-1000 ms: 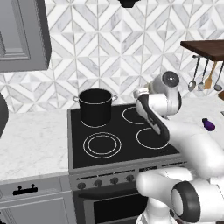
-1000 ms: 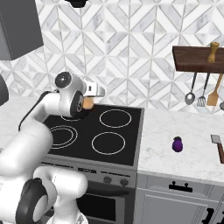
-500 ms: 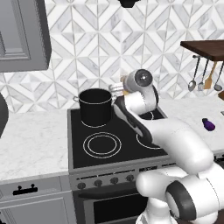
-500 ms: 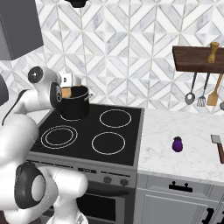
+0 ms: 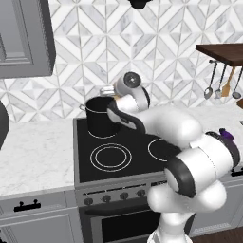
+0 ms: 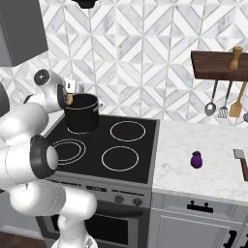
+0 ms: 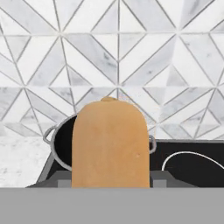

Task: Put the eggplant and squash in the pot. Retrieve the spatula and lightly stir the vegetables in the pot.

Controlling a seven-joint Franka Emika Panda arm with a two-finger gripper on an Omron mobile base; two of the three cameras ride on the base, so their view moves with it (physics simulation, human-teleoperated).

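1. Simulated kitchen: black stovetop [image 6: 109, 145] set in a marble bench [image 6: 203, 169], patterned tile wall behind.
2. Step in hand, as judged: first vegetable on its way to the pot [image 6: 81, 113], which stands on the back burner.
3. Claw [image 6: 67, 100] just beside the pot rim, pinching a tan oblong squash [image 7: 108, 144]; squash seen in the hand view directly before the pot mouth.
4. Next move calls for: centring over the opening, then release.
5. Eggplant [image 6: 196, 159] lying on the bench, well apart from the pot; spatula [image 6: 241, 160] near it.
6. Hanging utensils [image 6: 224, 100] under a wooden shelf [image 6: 218, 65]; nothing seen blocking the pot.
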